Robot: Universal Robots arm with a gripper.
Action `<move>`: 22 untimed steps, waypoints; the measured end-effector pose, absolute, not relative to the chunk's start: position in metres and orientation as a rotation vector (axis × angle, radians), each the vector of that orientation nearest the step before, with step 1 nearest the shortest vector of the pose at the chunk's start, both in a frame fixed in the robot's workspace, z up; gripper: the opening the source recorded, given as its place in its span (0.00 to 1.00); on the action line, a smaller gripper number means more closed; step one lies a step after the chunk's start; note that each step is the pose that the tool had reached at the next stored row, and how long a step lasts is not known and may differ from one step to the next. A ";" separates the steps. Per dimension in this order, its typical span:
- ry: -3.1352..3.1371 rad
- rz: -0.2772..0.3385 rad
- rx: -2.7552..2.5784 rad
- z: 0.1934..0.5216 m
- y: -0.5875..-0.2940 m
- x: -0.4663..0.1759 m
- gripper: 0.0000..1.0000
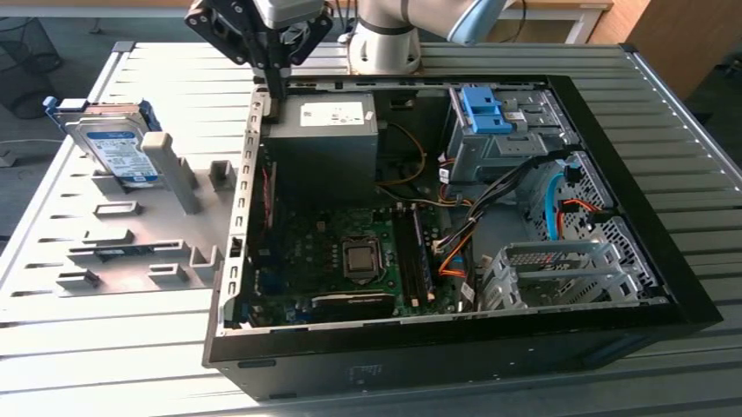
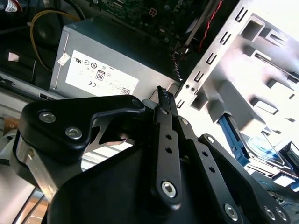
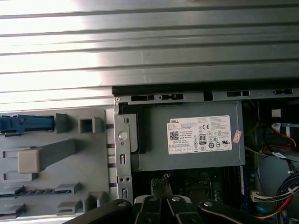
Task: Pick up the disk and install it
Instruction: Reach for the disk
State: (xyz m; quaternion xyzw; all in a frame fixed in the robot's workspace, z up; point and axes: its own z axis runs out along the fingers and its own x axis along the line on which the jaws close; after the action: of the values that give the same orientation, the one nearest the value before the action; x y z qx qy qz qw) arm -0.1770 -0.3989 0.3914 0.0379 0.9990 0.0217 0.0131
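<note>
The disk [image 1: 114, 143] stands on edge in a slot of the grey holder [image 1: 139, 234] at the exterior view's left, outside the computer case. It is silver with a white-and-blue label and a blue bracket. My gripper [image 1: 276, 89] hangs above the case's rear corner, next to the grey power supply box [image 1: 330, 130], well apart from the disk. Its black fingers [image 2: 164, 100] lie together with nothing between them. In the second wrist view the disk [image 2: 259, 144] shows beyond the case wall. The first wrist view catches the disk's blue edge [image 3: 23, 123] and my gripper [image 3: 161, 185].
The open black computer case [image 1: 649, 261] lies on a slatted metal table [image 1: 116, 347]. Inside are a motherboard [image 1: 347, 261], cables, a bare blue latch [image 1: 481, 109] on the drive bay and a grey drive cage [image 1: 557, 269]. The arm's base [image 1: 383, 43] stands behind.
</note>
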 end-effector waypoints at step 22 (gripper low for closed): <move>3.112 0.068 0.118 0.391 -0.399 -0.185 0.11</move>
State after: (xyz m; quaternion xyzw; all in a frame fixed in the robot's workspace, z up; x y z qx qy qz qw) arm -0.1853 -0.3989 0.3910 0.0379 0.9990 0.0217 0.0131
